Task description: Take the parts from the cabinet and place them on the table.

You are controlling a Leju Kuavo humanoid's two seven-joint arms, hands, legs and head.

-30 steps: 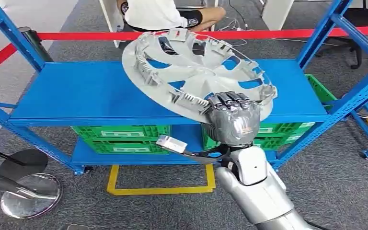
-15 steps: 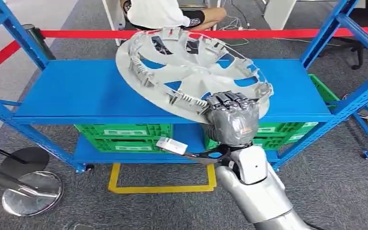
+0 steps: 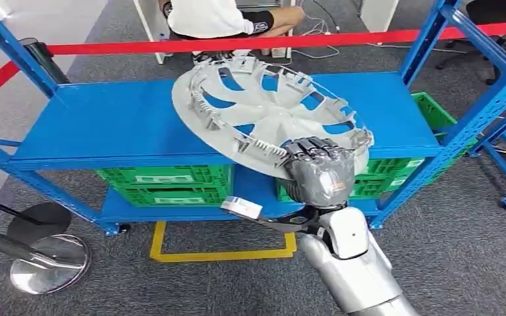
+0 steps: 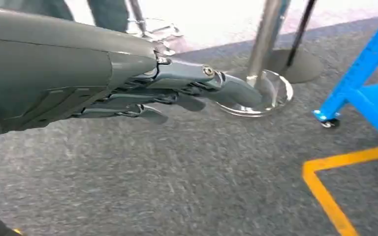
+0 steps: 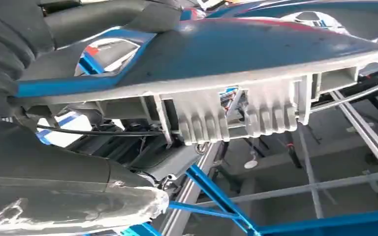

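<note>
We saw a blue metal cabinet [image 3: 105,125] of open shelves, its broad upper shelf facing us, with green crates [image 3: 165,184] on the lower level and grey carpet below. Above that upper shelf a large grey wheel cover [image 3: 263,112] was held in the air. It was a round disc, so it had no long axis. It sat tilted, its ribbed inner side turned up and toward us, its far rim raised and its near rim lowest.

Our right hand [image 3: 319,171] gripped the wheel cover at that near rim, fingers [image 3: 313,150] curled over the edge from above and the palm beneath. In the right wrist view the rim [image 5: 236,105] ran between the thumb and the fingers.

Our left hand [image 4: 142,93] hung over the carpet with fingers stretched out, apart and holding nothing.

Smaller things: a red barrier tape [image 3: 237,43] behind the cabinet, a seated person [image 3: 217,16] past it, a chrome stand base [image 3: 49,263], and yellow floor tape [image 3: 221,253].
</note>
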